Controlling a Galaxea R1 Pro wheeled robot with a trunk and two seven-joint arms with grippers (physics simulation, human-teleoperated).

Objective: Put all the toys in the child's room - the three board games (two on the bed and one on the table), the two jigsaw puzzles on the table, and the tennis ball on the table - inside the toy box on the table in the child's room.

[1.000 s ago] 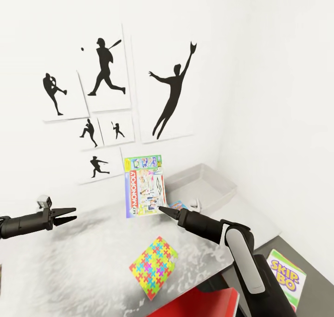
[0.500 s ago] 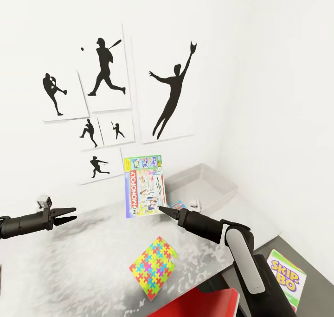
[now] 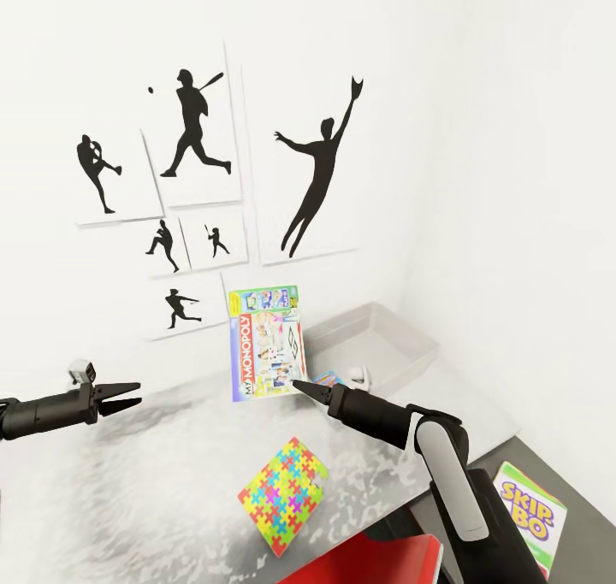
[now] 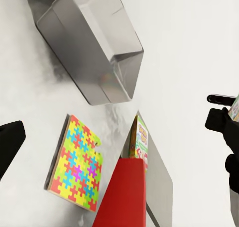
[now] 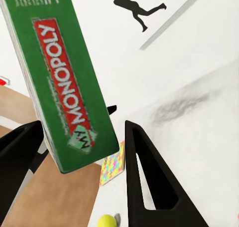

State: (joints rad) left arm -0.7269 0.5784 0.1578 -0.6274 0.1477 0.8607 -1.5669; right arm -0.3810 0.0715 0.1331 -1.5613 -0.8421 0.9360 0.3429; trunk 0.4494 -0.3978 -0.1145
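A green-pink Monopoly board game [image 3: 267,345] hangs upright above the table [image 3: 162,490], with my right gripper [image 3: 297,385] shut on its lower corner. The right wrist view shows the box's green edge [image 5: 64,87] between the two fingers. Behind it at the table's far right lies the grey toy box [image 3: 376,336], also seen from the left wrist [image 4: 94,47]. A jigsaw puzzle [image 3: 284,492] lies flat near the front edge. A small blue box [image 3: 329,379] peeks out behind the right gripper. My left gripper [image 3: 133,395] hovers open over the table's left part, holding nothing. A tennis ball [image 5: 107,221] shows past the right fingers.
The Skip-Bo box [image 3: 526,511] lies on the lower dark side unit at the right. A red chair [image 3: 376,563] stands against the table's front edge. Baseball silhouette posters [image 3: 197,131] hang on the white wall behind the table.
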